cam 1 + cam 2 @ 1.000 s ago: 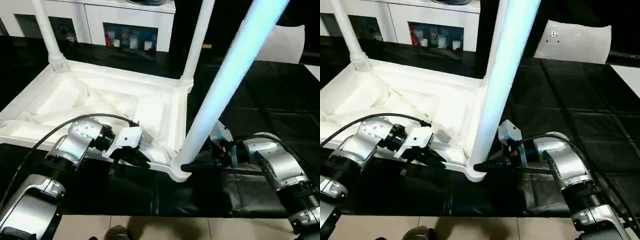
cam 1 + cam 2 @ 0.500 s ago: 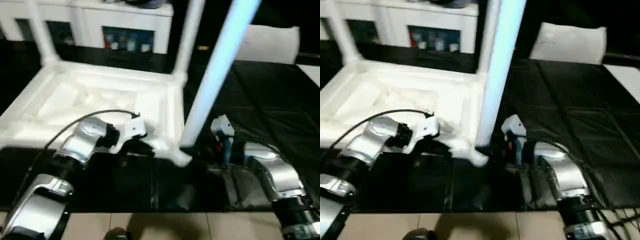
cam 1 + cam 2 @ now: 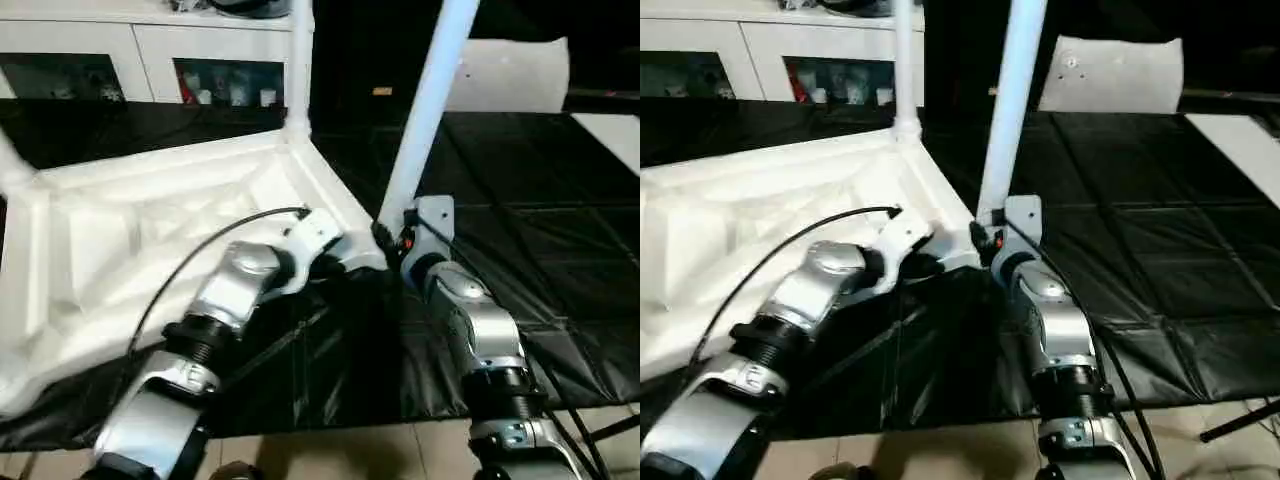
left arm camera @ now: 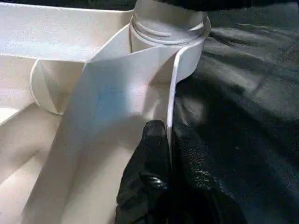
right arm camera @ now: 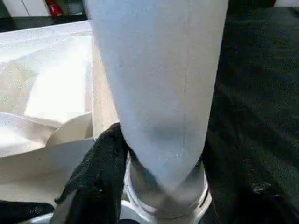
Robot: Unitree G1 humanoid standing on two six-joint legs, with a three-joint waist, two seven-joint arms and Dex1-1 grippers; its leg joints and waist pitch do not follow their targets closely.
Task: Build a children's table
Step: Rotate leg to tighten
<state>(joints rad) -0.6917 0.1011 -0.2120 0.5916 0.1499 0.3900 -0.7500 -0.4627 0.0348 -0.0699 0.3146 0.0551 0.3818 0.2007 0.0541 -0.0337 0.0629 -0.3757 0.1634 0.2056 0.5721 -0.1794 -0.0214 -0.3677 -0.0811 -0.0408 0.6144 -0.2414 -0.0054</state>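
Tabletop position in the head views differs from one second ago: the ribbed underside now lies turned, with the worked corner pointing toward the robot's middle, although the camera itself has also shifted. It lies upside down on the black-covered surface, in front of the white cabinet. The nearest leg stands in the corner socket and now appears thinner and closer to upright than the broad slanted tube seen earlier. A second leg rises from the far corner.

Both silver forearms have swung inward and now converge on the near corner.

Left gripper: fingers clenched, pinching the thin rim of the tabletop just beside the socket.

Right gripper: fingers held partly apart, grasping the base of the nearest leg just above the socket, one black finger on each side of the tube.
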